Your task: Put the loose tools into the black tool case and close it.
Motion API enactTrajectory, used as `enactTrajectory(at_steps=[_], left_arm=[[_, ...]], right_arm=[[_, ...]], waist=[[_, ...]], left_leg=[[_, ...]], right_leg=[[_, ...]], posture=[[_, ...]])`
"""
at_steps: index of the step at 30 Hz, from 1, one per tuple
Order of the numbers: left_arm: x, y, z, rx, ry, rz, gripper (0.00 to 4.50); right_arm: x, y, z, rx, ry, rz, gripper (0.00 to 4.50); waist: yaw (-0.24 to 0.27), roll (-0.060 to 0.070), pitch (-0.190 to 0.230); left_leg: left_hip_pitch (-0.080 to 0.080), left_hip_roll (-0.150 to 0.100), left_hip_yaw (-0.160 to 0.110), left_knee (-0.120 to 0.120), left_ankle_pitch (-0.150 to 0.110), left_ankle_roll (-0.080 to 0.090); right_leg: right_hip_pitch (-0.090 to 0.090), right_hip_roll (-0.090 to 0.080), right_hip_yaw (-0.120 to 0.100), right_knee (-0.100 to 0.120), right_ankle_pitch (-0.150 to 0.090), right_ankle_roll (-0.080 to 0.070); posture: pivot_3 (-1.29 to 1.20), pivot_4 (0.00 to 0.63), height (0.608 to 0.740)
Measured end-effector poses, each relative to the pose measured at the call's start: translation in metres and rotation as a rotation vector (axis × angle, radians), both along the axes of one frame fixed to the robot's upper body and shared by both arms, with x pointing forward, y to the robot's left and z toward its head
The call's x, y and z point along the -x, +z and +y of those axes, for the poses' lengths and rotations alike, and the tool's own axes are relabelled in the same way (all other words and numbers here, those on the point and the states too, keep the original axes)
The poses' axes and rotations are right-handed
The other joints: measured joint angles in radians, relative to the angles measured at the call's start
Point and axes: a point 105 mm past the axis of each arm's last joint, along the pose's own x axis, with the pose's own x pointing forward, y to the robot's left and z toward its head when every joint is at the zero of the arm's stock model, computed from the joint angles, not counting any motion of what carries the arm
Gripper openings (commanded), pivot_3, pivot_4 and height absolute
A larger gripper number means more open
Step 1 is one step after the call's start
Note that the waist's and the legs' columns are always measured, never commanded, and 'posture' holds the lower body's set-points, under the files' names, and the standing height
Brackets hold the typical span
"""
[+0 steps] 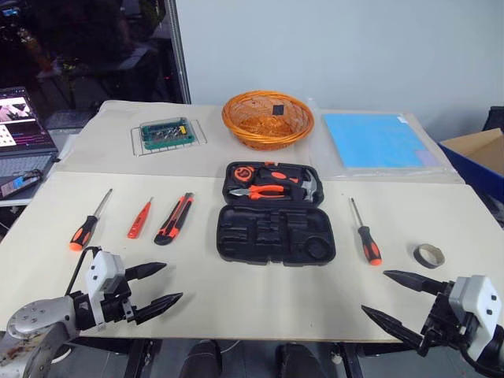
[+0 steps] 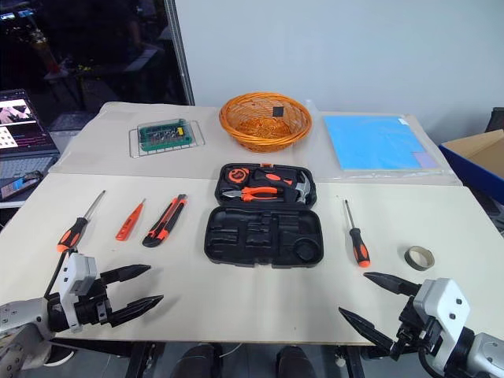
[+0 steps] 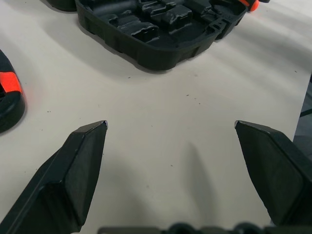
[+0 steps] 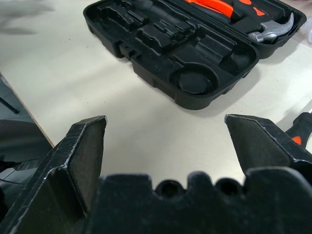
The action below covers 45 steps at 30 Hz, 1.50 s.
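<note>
wicker basket [image 1: 268, 118] behind open tool case [image 1: 276, 224]

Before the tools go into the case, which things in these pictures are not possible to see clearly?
- Red latch of the tool case: very small in the head views.
- Small dark object in the basket: too small to identify.
- Knife in the left wrist view: cut off by the edge.
- Screwdriver in the right wrist view: mostly cut off by the edge.

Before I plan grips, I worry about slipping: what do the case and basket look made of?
Case: apparently hard moulded plastic, matt black, with shaped slots inside. Basket: looks like woven wicker or rattan, glossy orange; the strands are visible, but plastic imitation can't be excluded.
</note>
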Motion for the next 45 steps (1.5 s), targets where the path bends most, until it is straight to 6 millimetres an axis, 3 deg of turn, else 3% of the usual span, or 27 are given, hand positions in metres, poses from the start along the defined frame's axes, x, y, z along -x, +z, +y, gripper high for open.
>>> enactTrajectory(at_steps=[4, 8, 11, 15, 18, 22, 25, 26, 32, 34, 37, 39, 40, 41, 43, 45], left_arm=[[-0.01, 0.005, 0.004, 0.038, 0.102, -0.015, 4.5], [-0.044, 0.025, 0.018, 0.162, 0.375, -0.07, 4.5], [-0.072, 0.036, 0.05, 0.158, 0.635, -0.059, 4.5], [-0.082, 0.036, 0.105, 0.01, 0.862, 0.028, 4.5], [-0.087, 0.047, 0.132, -0.101, 0.929, 0.037, 4.5], [-0.095, 0.045, 0.153, -0.207, 0.966, 0.122, 4.5], [-0.103, 0.028, 0.15, -0.258, 0.917, 0.207, 3.82], [-0.105, 0.023, 0.149, -0.257, 0.91, 0.238, 3.29], [-0.108, 0.024, 0.155, -0.266, 0.9, 0.254, 1.31], [-0.109, 0.025, 0.15, -0.224, 0.869, 0.245, 0.86], [-0.113, 0.039, 0.137, -0.114, 0.794, 0.17, 0.87], [-0.113, 0.074, 0.108, -0.011, 0.612, 0.06, 0.87], [-0.112, 0.079, 0.104, -0.001, 0.586, 0.048, 0.87], [-0.11, 0.094, 0.089, 0.003, 0.488, 0.008, 0.87], [-0.098, 0.122, 0.04, -0.081, 0.19, -0.062, 0.87], [-0.099, 0.127, -0.001, -0.169, -0.024, -0.108, 0.87]], right_arm=[[-0.012, 0.002, 0.003, -0.01, 0.015, -0.051, 4.47], [-0.037, 0.016, 0.021, -0.08, 0.068, -0.154, 4.47], [-0.056, 0.042, 0.042, -0.147, 0.167, -0.233, 4.47], [-0.052, 0.058, 0.068, -0.16, 0.374, -0.188, 4.47], [-0.05, 0.071, 0.081, -0.165, 0.472, -0.196, 4.47], [-0.052, 0.078, 0.093, -0.159, 0.531, -0.209, 4.47], [-0.054, 0.08, 0.097, -0.159, 0.535, -0.22, 4.5], [-0.054, 0.077, 0.098, -0.156, 0.54, -0.21, 4.5], [-0.054, 0.074, 0.098, -0.161, 0.518, -0.197, 4.5], [-0.053, 0.07, 0.097, -0.162, 0.5, -0.183, 4.5], [-0.054, 0.068, 0.096, -0.16, 0.472, -0.186, 4.5], [-0.054, 0.064, 0.09, -0.169, 0.41, -0.178, 4.5], [-0.054, 0.064, 0.089, -0.17, 0.401, -0.177, 4.5], [-0.054, 0.063, 0.085, -0.171, 0.372, -0.179, 4.5], [-0.051, 0.063, 0.074, -0.165, 0.295, -0.189, 4.5], [-0.048, 0.064, 0.065, -0.152, 0.229, -0.203, 4.5]], waist=[[-0.002, -0.002, 0.0], [0.0, -0.003, 0.001], [0.0, -0.005, 0.003], [-0.001, -0.01, 0.005], [0.0, -0.013, 0.007], [0.008, -0.013, 0.007], [0.012, -0.014, 0.007], [0.012, -0.015, 0.007], [0.012, -0.016, 0.007], [0.012, -0.016, 0.007], [0.012, -0.017, 0.007], [0.016, -0.022, 0.008], [0.017, -0.022, 0.008], [0.019, -0.022, 0.008], [0.026, -0.021, 0.007], [0.035, -0.017, 0.006]], left_leg=[[0.0, 0.001, 0.002, 0.001, -0.003, 0.001], [0.0, 0.0, 0.001, 0.003, -0.003, 0.002], [0.001, 0.0, -0.001, 0.005, -0.001, 0.004], [0.001, 0.0, 0.0, 0.004, 0.0, 0.006], [-0.001, 0.0, 0.0, 0.003, 0.0, 0.006], [-0.002, -0.002, 0.001, 0.003, -0.001, 0.006], [-0.005, -0.001, 0.001, 0.003, -0.002, 0.003], [-0.006, -0.001, 0.001, 0.003, -0.002, 0.004], [-0.01, -0.001, 0.002, 0.005, 0.002, 0.01], [-0.01, 0.0, 0.002, 0.005, 0.002, 0.01], [-0.01, 0.0, 0.002, 0.007, 0.002, 0.009], [-0.012, 0.0, 0.001, 0.009, 0.002, 0.009], [-0.012, 0.0, 0.001, 0.009, 0.002, 0.009], [-0.012, -0.001, 0.002, 0.009, 0.002, 0.009], [-0.013, -0.002, 0.002, 0.009, 0.001, 0.009], [-0.013, -0.003, 0.003, 0.01, 0.002, 0.009]], right_leg=[[0.001, 0.002, 0.0, 0.001, 0.0, 0.0], [0.005, 0.003, -0.001, 0.004, 0.001, 0.003], [0.006, 0.005, -0.001, 0.006, 0.002, 0.004], [0.006, 0.005, -0.001, 0.006, 0.001, 0.005], [0.005, 0.005, -0.001, 0.005, 0.004, 0.0], [0.003, 0.003, -0.001, 0.004, 0.004, 0.0], [0.001, 0.003, -0.002, 0.005, 0.004, -0.001], [-0.001, 0.003, -0.002, 0.006, 0.005, 0.0], [-0.01, 0.004, -0.001, 0.017, 0.007, 0.004], [-0.01, 0.005, -0.001, 0.018, 0.007, 0.003], [-0.01, 0.005, -0.001, 0.019, 0.007, 0.003], [-0.01, 0.004, -0.002, 0.02, 0.006, 0.003], [-0.01, 0.004, -0.002, 0.02, 0.006, 0.003], [-0.01, 0.003, -0.002, 0.019, 0.006, 0.004], [-0.009, 0.002, -0.002, 0.017, 0.006, 0.005], [-0.007, 0.002, -0.001, 0.017, 0.005, 0.006]], posture=[[0.0, 0.15, 0.74], [0.0, 0.15, 0.74], [0.0, 0.15, 0.74], [0.0, 0.15, 0.74], [0.0, 0.15, 0.74], [0.0, 0.15, 0.74], [0.0, 0.15, 0.74], [0.0, 0.15, 0.74], [0.0, 0.15, 0.74], [0.0, 0.15, 0.74], [0.0, 0.15, 0.74], [0.0, 0.15, 0.74], [0.0, 0.15, 0.74], [0.0, 0.15, 0.74], [0.0, 0.15, 0.74], [0.0, 0.15, 0.74]])
